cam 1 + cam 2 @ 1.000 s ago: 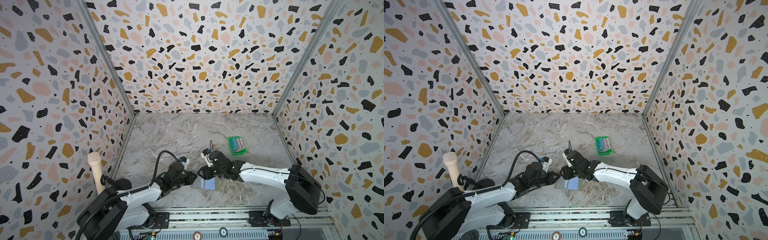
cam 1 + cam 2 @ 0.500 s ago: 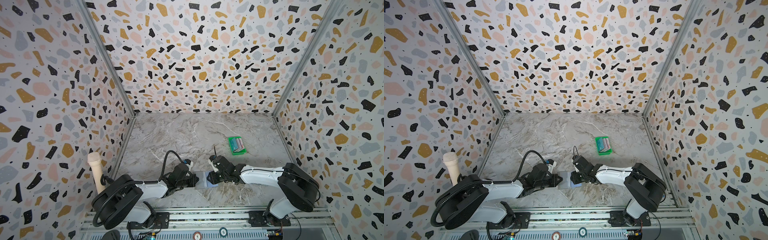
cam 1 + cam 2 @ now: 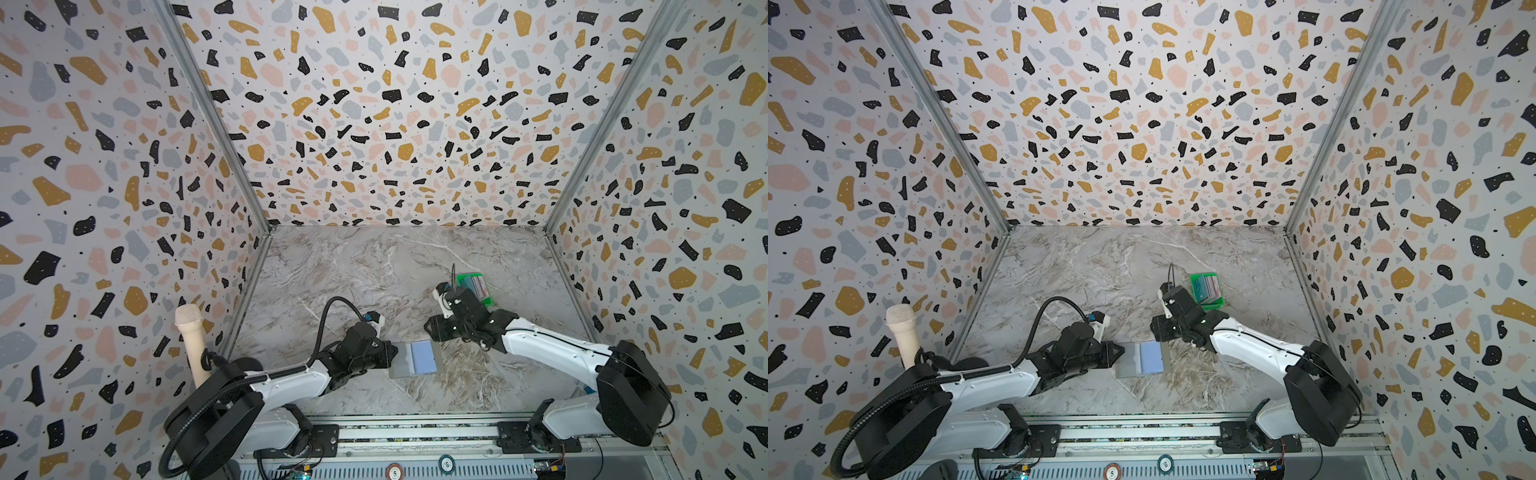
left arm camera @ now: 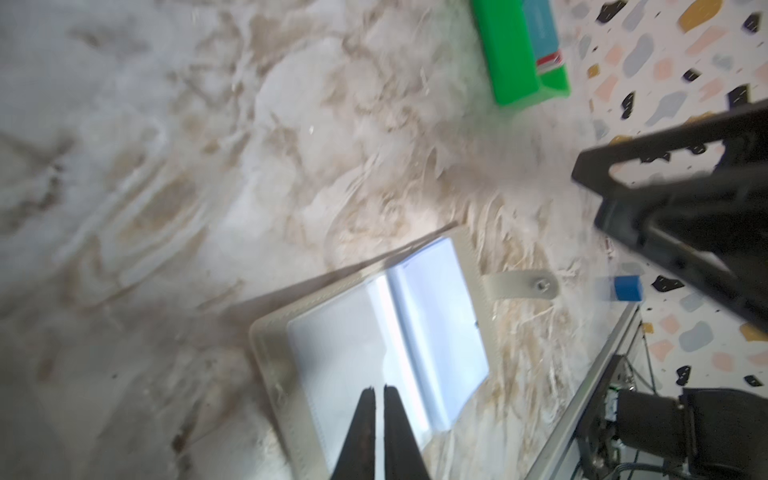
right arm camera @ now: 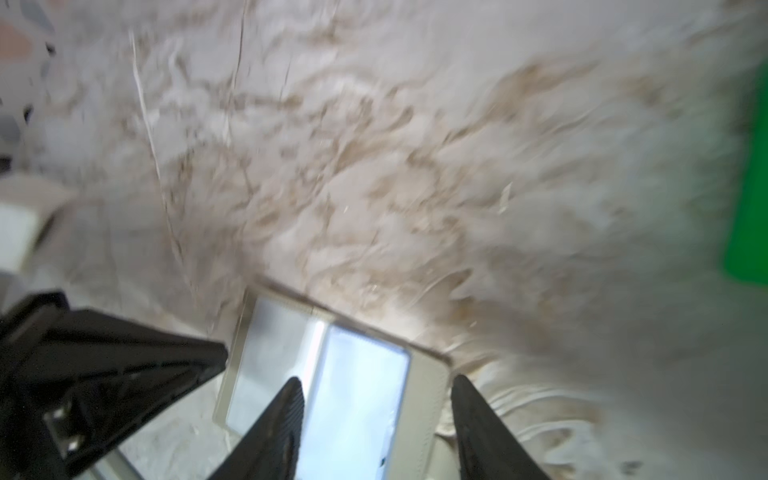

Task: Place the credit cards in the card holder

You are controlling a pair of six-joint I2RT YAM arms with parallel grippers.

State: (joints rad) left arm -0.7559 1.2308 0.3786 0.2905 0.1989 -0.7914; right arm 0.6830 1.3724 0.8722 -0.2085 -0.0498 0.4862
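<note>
grey rectangular card holder [image 3: 413,359] lies open, pockets glossy.

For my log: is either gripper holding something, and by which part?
Right gripper: open, empty. Left gripper: almost shut at the grey folding card holder; hold unclear.

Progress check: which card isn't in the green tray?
The light blue card, flat on the open card holder; the other cards stand in the green tray.

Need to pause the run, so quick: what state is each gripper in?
Left gripper: shut, tips over the card holder, nothing visibly held.
Right gripper: open, empty.
</note>
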